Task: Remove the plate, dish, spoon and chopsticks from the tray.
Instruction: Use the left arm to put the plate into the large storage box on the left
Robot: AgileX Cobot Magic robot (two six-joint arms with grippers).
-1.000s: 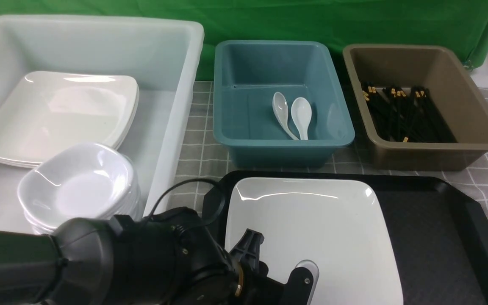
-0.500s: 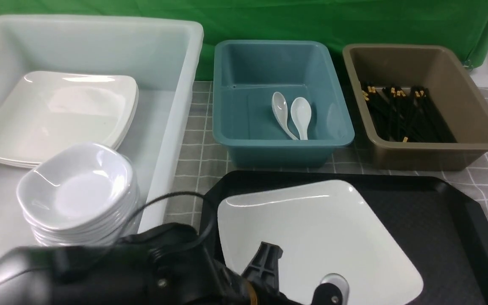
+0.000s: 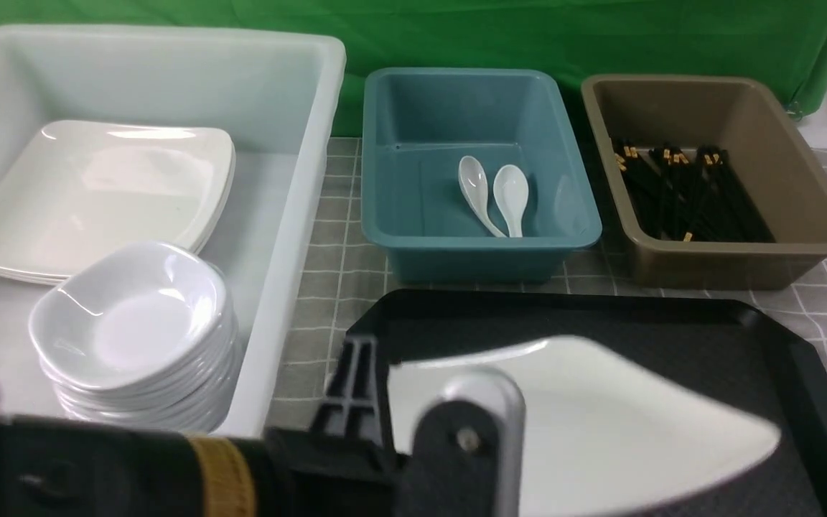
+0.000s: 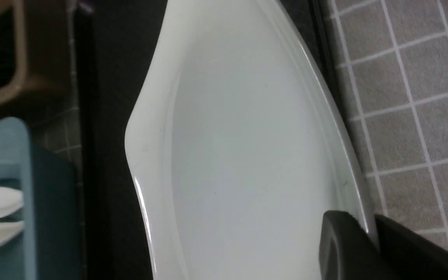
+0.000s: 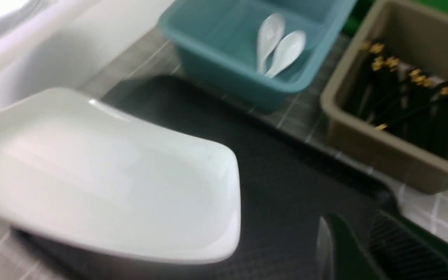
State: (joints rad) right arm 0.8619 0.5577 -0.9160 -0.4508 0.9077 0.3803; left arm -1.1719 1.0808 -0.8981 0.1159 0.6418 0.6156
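The large white square plate (image 3: 600, 424) hangs tilted above the black tray (image 3: 672, 323), its near left corner raised. My left gripper (image 4: 368, 225) is shut on the plate's rim, one finger on the upper face and one underneath; in the front view the left gripper (image 3: 413, 409) fills the bottom left. The plate (image 5: 111, 167) also shows in the right wrist view, over the tray (image 5: 286, 175). My right gripper (image 5: 354, 225) hovers over the tray's right part, jaws a little apart with nothing between them. Only the plate is over the tray.
A white tub (image 3: 298, 179) at the left holds stacked square plates (image 3: 97, 194) and a stack of small dishes (image 3: 133, 323). A teal tub (image 3: 478, 251) holds two white spoons (image 3: 492, 190). A brown tub (image 3: 736, 258) holds several black chopsticks (image 3: 686, 194). Grey checked cloth covers the table.
My left gripper has shut on the plate's rim and lifted it; the plate has turned and tilted up off the tray floor. The left arm has moved up and nearer in the front view.
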